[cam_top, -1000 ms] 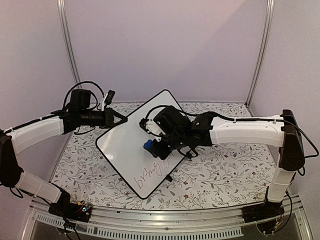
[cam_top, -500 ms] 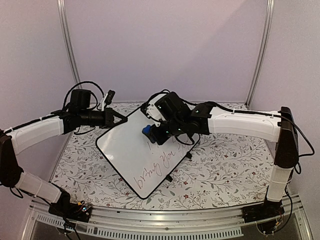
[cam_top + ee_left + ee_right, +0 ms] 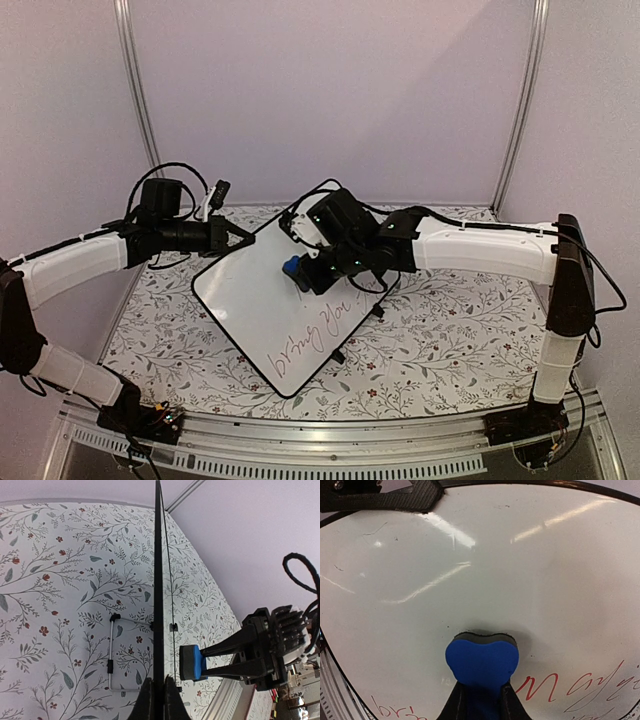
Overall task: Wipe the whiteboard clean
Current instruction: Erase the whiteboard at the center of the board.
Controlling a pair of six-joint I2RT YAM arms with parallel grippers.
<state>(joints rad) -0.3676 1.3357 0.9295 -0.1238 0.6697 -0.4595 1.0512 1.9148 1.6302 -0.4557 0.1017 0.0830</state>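
The whiteboard (image 3: 245, 300) stands tilted on one corner over the table, and my left gripper (image 3: 243, 238) is shut on its upper left rim. The left wrist view shows the board edge-on (image 3: 158, 580) with the left gripper (image 3: 159, 682) clamping it. A small blue eraser (image 3: 291, 268) is pressed flat against the upper middle of the board, with my right gripper (image 3: 300, 272) shut on it. In the right wrist view the eraser (image 3: 481, 660) sits just above red and dark handwriting (image 3: 535, 687). That handwriting (image 3: 320, 335) covers the board's lower part, while the upper part is wiped white.
A floral-patterned cloth (image 3: 440, 340) covers the table. A wire stand (image 3: 111, 655) sticks out behind the board. Lilac walls close in the back and sides, and a metal rail (image 3: 330, 445) runs along the near edge by the arm bases.
My right gripper carried the eraser a little way up the board. The left gripper and the board stayed put.
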